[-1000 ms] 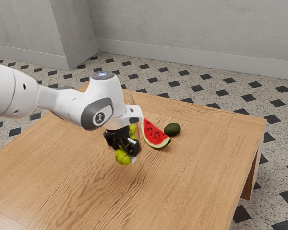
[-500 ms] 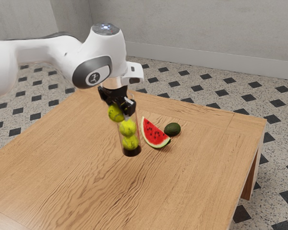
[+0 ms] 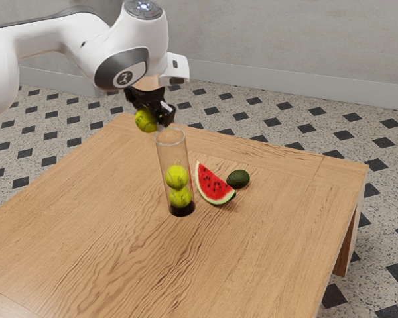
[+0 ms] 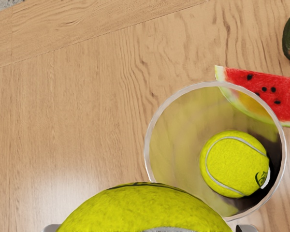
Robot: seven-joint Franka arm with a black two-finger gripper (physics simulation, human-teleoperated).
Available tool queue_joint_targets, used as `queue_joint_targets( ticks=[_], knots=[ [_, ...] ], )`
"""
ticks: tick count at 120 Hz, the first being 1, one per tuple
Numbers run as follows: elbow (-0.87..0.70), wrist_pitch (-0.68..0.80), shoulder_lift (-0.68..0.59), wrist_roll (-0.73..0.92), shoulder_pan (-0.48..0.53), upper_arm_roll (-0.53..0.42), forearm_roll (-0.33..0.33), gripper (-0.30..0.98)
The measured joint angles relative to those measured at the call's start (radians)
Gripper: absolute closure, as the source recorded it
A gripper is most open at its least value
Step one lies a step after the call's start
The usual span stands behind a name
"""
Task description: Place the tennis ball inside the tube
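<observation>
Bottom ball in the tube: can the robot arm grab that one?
Probably not: the upper ball sits on the bottom ball inside the tube, and the hand is busy holding a third ball.

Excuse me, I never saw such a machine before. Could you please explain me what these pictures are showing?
The machine is one white robot arm with a black gripping tool at its end. The exterior view comes from a camera at the arm's side; the wrist view comes from a camera on the arm's hand, looking down.

On the wooden table a clear tube stands upright, with an upper ball and a lower ball inside. Near it lie a watermelon slice and an avocado.

The tool holds another tennis ball near the tube's open top, outside it.
</observation>
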Motion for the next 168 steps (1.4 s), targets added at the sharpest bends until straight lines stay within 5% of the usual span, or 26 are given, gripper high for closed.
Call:
queue_joint_targets(
  ticks=[109, 168],
  knots=[
    [0.04, 0.126, 0.075, 0.118, 0.065, -0.157, 0.128, 0.33],
    [0.134, 0.064, 0.14, 0.184, 0.075, -0.087, 0.011, 0.33]
  ],
)
